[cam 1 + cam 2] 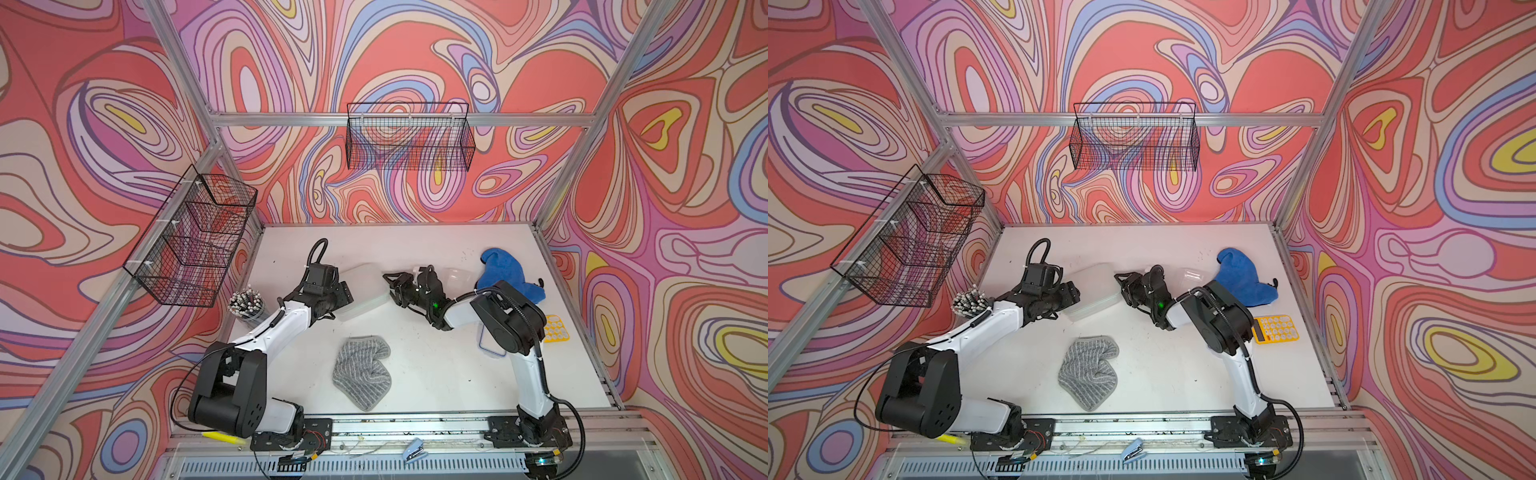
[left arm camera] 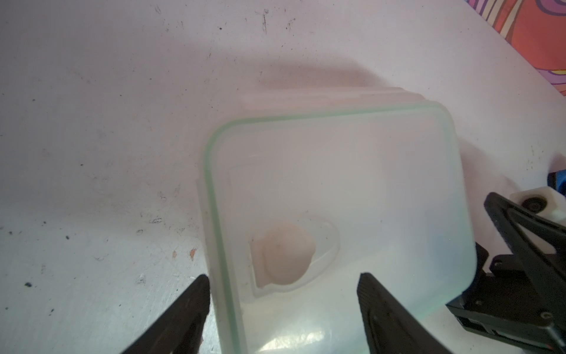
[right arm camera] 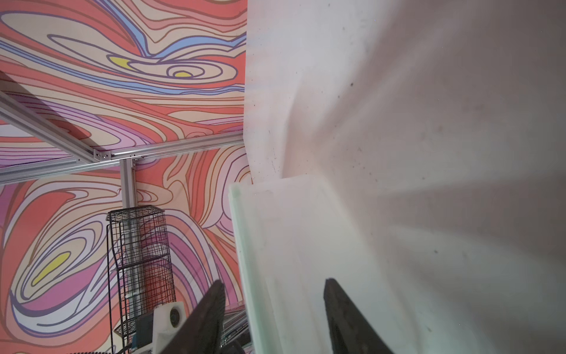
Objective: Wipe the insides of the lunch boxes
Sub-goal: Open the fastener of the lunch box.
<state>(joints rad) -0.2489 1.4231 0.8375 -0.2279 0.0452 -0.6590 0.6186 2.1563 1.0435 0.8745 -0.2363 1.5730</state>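
Now the left tool [image 2: 282, 275] stands wide astride one end of the large clear plastic rectangular lunch box [image 1: 365, 291], capped by its green-rimmed flat lid [image 2: 352, 184], mid-surface. The right tool [image 3: 274, 279], jaws apart, straddles the opposite rim, equally near. Its long axis is unclear. A small clear tub [image 1: 457, 275] sits just beyond; a grey striped cloth lies in front.

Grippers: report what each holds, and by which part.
Neither clearly holds anything: the left gripper and right gripper each straddle an edge of the lidded box, jaws apart.
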